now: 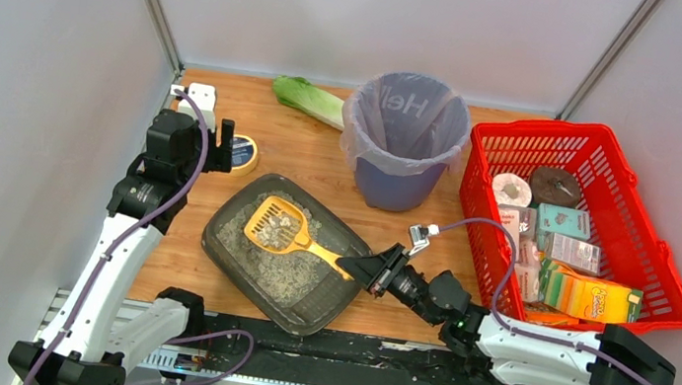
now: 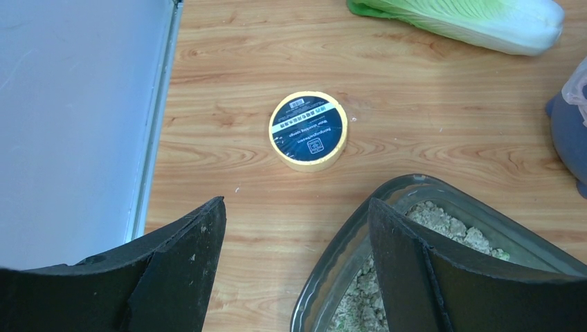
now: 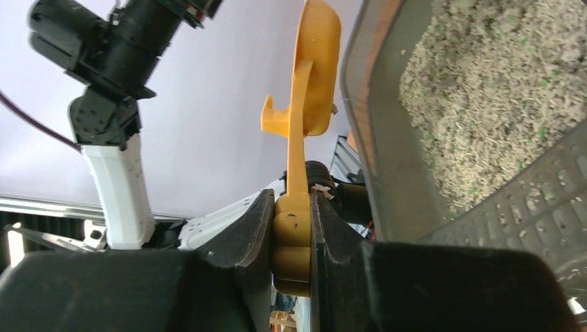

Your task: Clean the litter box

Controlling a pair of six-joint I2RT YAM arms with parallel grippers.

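Note:
The litter box (image 1: 227, 259) is a shallow dark grey tray of grey-beige litter at the table's front centre. Its corner shows in the left wrist view (image 2: 325, 273) and its wall in the right wrist view (image 3: 387, 138). My right gripper (image 1: 369, 270) is shut on the handle of a yellow slotted litter scoop (image 1: 279, 225), whose head with some litter in it is over the box's far left part. In the right wrist view the gripper (image 3: 292, 207) clamps the scoop handle (image 3: 296, 166). My left gripper (image 2: 294, 214) is open and empty, high above the table, to the left of the box's far left corner.
A bin lined with a clear bag (image 1: 403, 141) stands behind the box. A red mesh basket (image 1: 574, 221) of groceries is at the right. A roll of yellow tape (image 1: 243, 154) and a cabbage (image 1: 309, 101) lie at the back left.

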